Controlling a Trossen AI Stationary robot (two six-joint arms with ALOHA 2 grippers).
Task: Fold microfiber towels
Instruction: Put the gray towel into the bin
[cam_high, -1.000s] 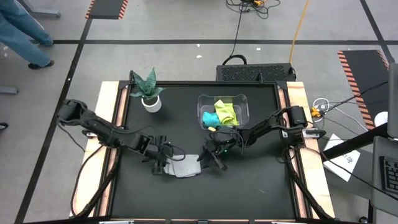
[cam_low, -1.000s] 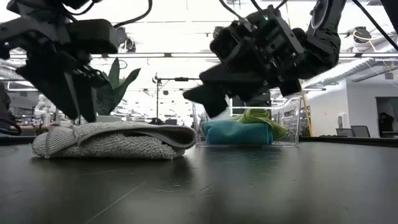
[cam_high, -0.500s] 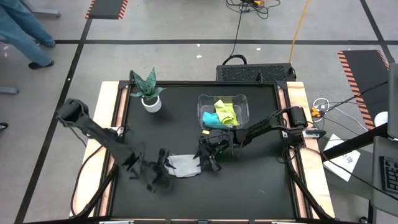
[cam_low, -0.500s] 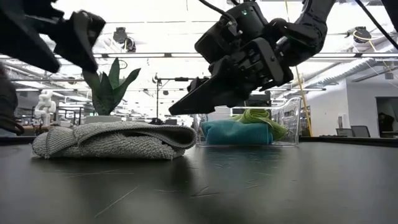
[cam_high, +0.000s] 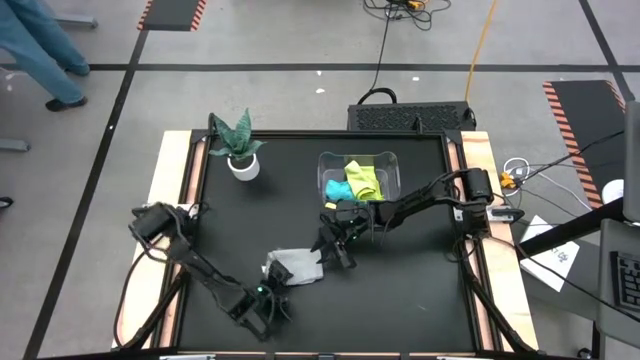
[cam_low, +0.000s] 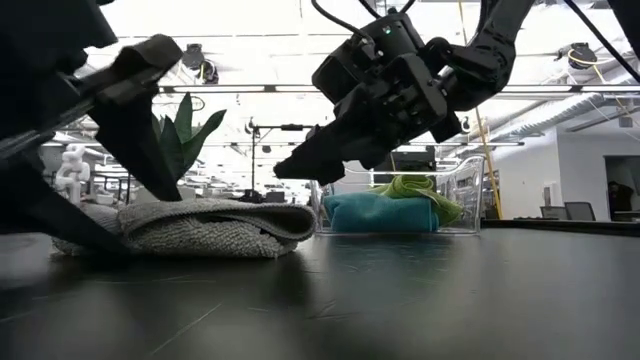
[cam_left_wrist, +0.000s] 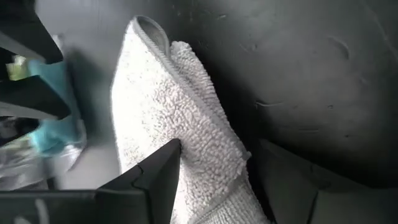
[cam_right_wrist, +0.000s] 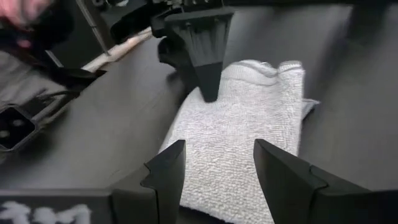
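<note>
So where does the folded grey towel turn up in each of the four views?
High view: grey towel lies at the table's centre front, between both tools.
Low view: towel lies left of centre, on the tabletop.
Left wrist view: it fills the middle, between that arm's fingers.
Right wrist view: it lies centre, beyond the fingers.
Shared landmark: the clear bin holding the teal and yellow-green towels.

place: lab/workshop hall | cues: hazard-striped floor tape (cam_high: 170, 14); floor cables (cam_high: 402, 12); ceiling strip lights (cam_low: 250, 90)
</note>
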